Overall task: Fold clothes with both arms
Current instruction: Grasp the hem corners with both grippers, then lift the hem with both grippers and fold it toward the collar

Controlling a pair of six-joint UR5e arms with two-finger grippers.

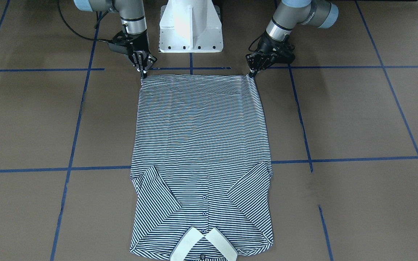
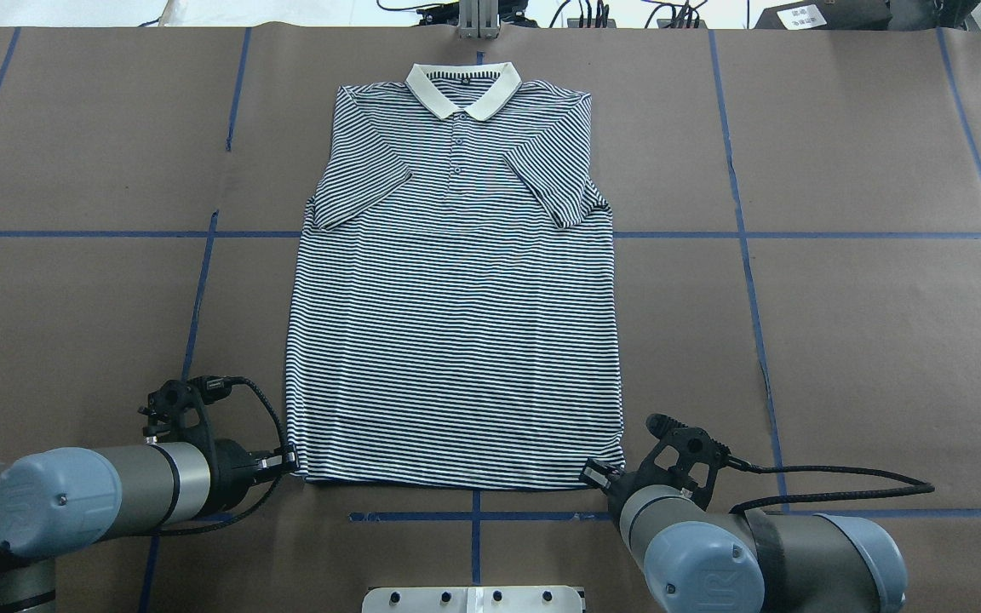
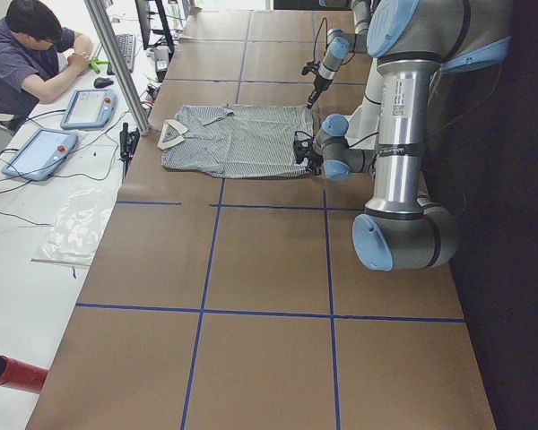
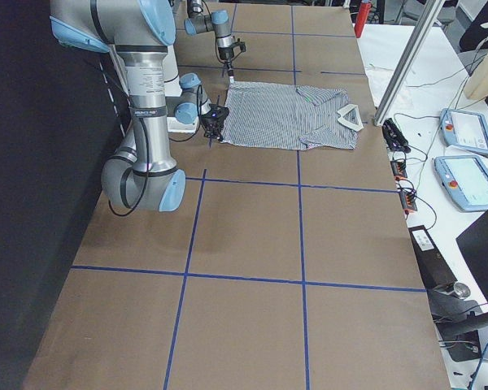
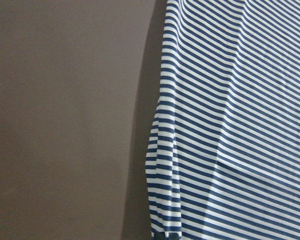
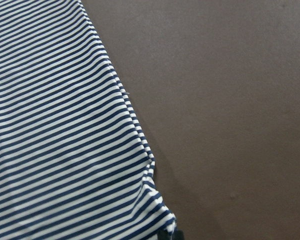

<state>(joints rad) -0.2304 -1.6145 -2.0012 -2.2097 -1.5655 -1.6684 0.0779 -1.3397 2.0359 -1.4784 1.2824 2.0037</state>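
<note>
Polo shirt (image 2: 456,323) position: the garment lies flat and front up on the brown table (image 2: 840,340). Its white collar (image 2: 462,88) is at the far edge and its hem is at the near edge, just in front of the white pedestal base (image 1: 191,29). Note that both short sleeves are folded inward over the chest, the left sleeve (image 2: 363,191) and the right sleeve (image 2: 554,187) on either side of the button placket.

Left gripper (image 2: 289,461): you will find it low over the table at the left corner of the hem. Its fingers are drawn together to a narrow tip and pinch the corner fabric. In the left wrist view, the striped edge puckers and runs down to a dark fingertip (image 5: 165,235) at the bottom of the frame.

Right gripper (image 2: 594,474): it sits at the right corner of the hem in the same posture, fingers closed on the corner. In the right wrist view, the corner bunches up against a dark fingertip (image 6: 170,235).

The hem between the two grippers runs straight and lies on the table.
</note>
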